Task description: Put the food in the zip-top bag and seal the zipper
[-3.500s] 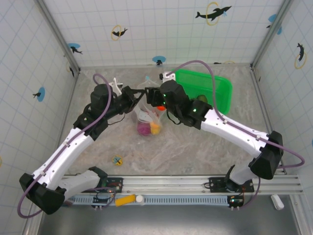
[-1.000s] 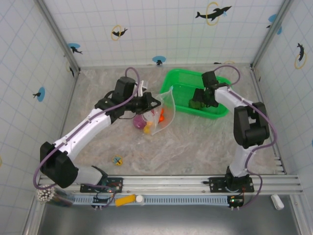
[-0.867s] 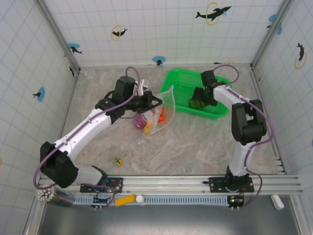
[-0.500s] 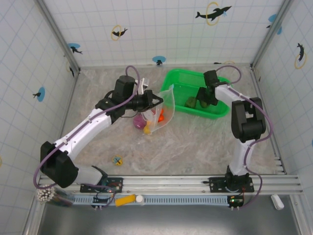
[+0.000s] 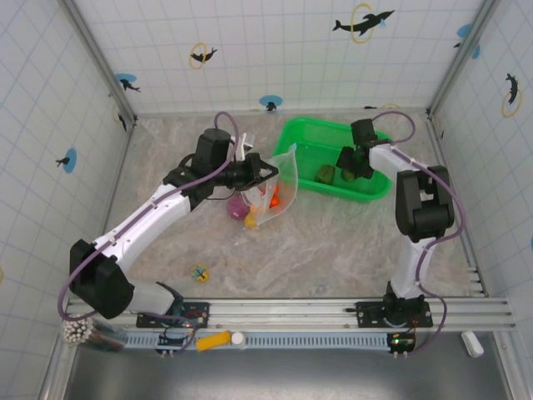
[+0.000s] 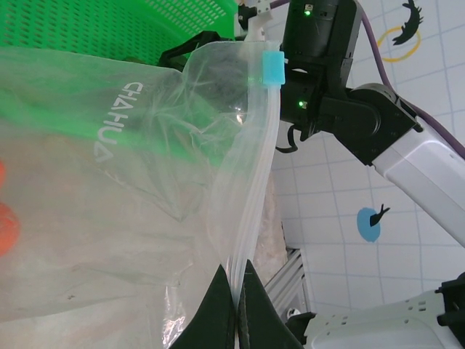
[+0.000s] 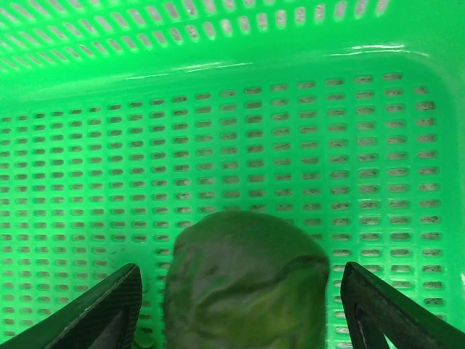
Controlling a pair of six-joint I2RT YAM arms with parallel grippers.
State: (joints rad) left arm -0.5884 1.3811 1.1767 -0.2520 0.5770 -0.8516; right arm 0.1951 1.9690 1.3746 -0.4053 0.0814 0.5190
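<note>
The left gripper [image 5: 265, 173] [image 6: 234, 291] has its fingers clamped shut on the zipper strip [image 6: 251, 189] of the clear crinkly plastic zip-top bag [image 5: 281, 185] [image 6: 109, 218], holding that edge raised above the table [image 5: 316, 242]. A blue slider tab [image 6: 271, 67] sits at the far end of the strip. Purple, yellow and orange toy food pieces [image 5: 250, 210] lie inside the bag's lower part. To the right stands the green mesh plastic basket [image 5: 379, 190] [image 7: 240, 123]. A dark green rounded toy vegetable [image 5: 326, 174] [image 7: 243, 280] rests on its floor. The right gripper [image 5: 350, 163] [image 7: 241, 294] straddles this vegetable, fingers spread with a gap at each side.
</note>
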